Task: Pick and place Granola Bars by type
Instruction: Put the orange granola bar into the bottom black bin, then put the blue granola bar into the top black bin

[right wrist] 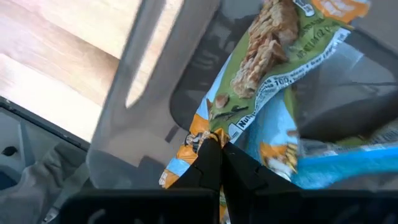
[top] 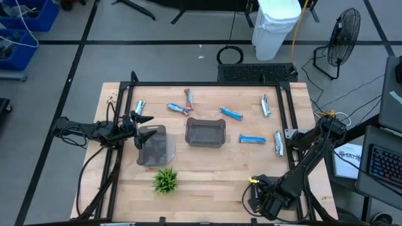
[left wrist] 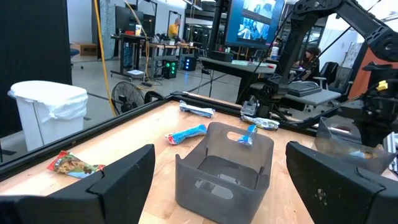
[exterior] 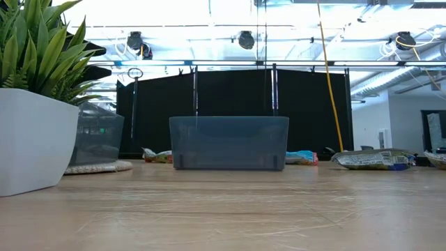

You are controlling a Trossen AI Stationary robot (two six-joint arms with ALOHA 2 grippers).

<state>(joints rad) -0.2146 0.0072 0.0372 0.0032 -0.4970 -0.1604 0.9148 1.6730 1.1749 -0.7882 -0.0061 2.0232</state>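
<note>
- Left arm reaches in level from the side of the table (top: 213, 169). The left gripper (top: 139, 119) hovers left of the centre tray (top: 205, 133), at the rim of a second tray (top: 154, 145). Its fingers are spread wide and hold nothing.
- Right arm is folded well to the front-right of the centre tray. The right gripper (right wrist: 217, 152) has its fingers pressed together, tips on a blue-and-orange bar (right wrist: 261, 81); cannot tell if it is pinched.
- Granola Bars (top: 231, 113) lie scattered on the wood behind and right of the centre tray.
- A plant (top: 166, 181) stands front-left of it.
- A white bin (top: 276, 25) and a fan (top: 344, 28) are on the floor beyond.
</note>
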